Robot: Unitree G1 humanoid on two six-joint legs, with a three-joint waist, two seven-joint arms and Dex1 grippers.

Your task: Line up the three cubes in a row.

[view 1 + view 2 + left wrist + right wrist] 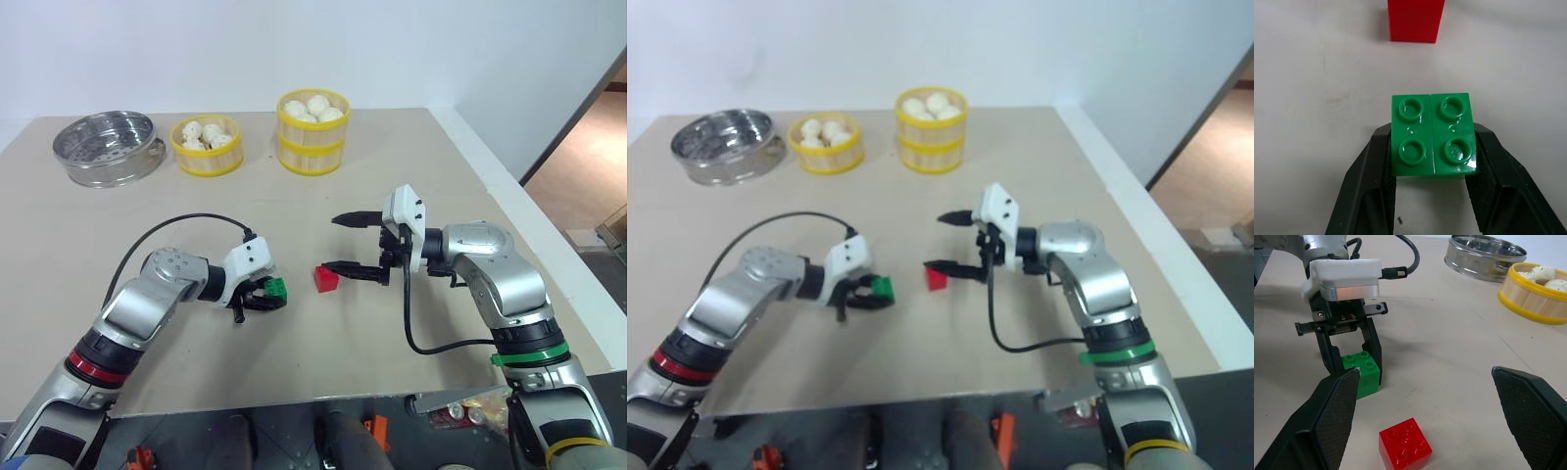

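I see the left gripper (263, 297) clamped on the green cube (276, 288), low over the table (323, 196). Red cube (325, 279) sits just beside it, mid-table, bare surface all round. Right gripper (355, 245) spread wide above it, holding nothing.

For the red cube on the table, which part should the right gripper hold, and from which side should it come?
Grip the red cube by two opposite flat side faces, coming from above, with the studded top left free. It sits upright on the table with open space all round. It lies turned at an angle, so the wrist likely must turn to meet the faces squarely. The right gripper is open beside it.
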